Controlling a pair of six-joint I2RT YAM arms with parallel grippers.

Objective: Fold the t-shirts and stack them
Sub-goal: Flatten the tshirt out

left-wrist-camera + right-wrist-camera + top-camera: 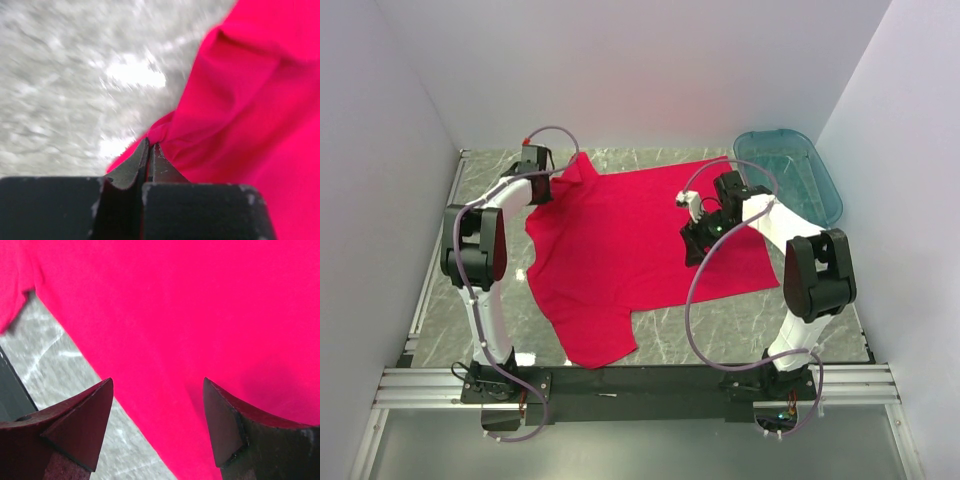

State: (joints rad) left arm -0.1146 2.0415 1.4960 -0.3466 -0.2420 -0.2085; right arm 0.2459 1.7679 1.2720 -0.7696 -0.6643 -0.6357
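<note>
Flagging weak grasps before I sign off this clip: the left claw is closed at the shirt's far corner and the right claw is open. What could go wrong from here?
1. The left claw seems to pinch only a thin edge fold of the t-shirt, so the cloth may slip out when lifted.
2. The right claw hangs open, with both fingertips over cloth. Closing there might miss the hem or bunch the fabric.
</note>
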